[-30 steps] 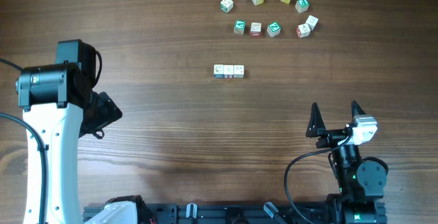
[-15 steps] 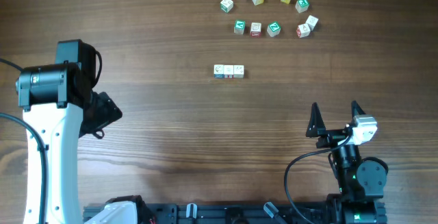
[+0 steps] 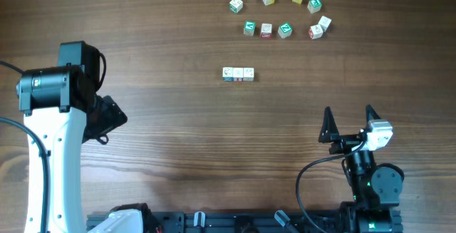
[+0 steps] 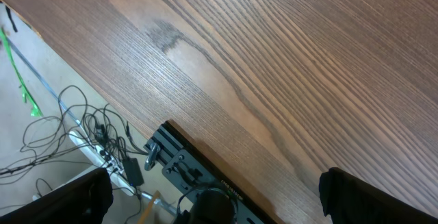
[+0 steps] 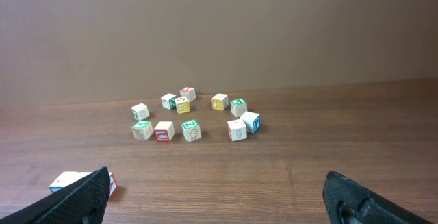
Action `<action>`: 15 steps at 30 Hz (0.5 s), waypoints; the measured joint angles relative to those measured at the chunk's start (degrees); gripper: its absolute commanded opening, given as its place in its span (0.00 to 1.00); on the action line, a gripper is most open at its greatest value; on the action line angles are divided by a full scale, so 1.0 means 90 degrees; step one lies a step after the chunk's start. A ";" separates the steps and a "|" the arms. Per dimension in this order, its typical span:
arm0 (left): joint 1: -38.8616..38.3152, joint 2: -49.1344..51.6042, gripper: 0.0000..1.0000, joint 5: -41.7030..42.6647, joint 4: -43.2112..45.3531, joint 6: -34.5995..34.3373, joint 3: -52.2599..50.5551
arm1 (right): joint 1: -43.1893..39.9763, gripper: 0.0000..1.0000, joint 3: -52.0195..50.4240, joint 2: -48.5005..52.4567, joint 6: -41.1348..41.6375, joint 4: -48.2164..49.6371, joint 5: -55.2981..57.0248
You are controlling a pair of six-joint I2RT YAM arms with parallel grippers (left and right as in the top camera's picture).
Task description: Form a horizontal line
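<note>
The horizontal line is a short row of three small whitish letter cubes touching side by side near the table's middle; its end shows at the lower left of the right wrist view. My right gripper stands open near the front right edge, well short of the row, nothing between its fingers. My left gripper is open at the far left, over the table top, also holding nothing; its fingertips show dark at the bottom corners.
Several loose letter cubes lie scattered at the back right, also seen as a cluster in the right wrist view. Cables and a black rail hang below the table's front edge.
</note>
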 measured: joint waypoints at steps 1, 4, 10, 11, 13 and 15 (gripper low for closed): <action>0.0000 0.0000 1.00 0.0000 0.0002 0.0000 0.0000 | 0.0000 1.00 0.0000 0.0000 0.0000 0.0000 0.0000; 0.0000 -0.0002 1.00 0.0000 0.0046 0.0000 0.0000 | 0.0000 1.00 -0.0002 0.0000 0.0000 0.0000 0.0002; -0.0284 -0.0308 1.00 -0.0002 0.0119 0.0000 0.0000 | 0.0000 1.00 0.0000 0.0000 0.0002 0.0000 0.0000; -0.0415 -0.0435 1.00 -0.0005 0.0119 0.0000 0.0000 | 0.0000 1.00 0.0000 0.0000 0.0002 0.0000 0.0000; -0.0738 -0.0724 1.00 -0.0012 0.0119 0.0000 0.0000 | 0.0000 1.00 0.0000 0.0000 0.0002 0.0000 0.0000; -0.1078 -0.0993 1.00 -0.0019 0.0117 0.0000 0.0000 | 0.0000 1.00 0.0000 0.0000 0.0000 0.0000 0.0000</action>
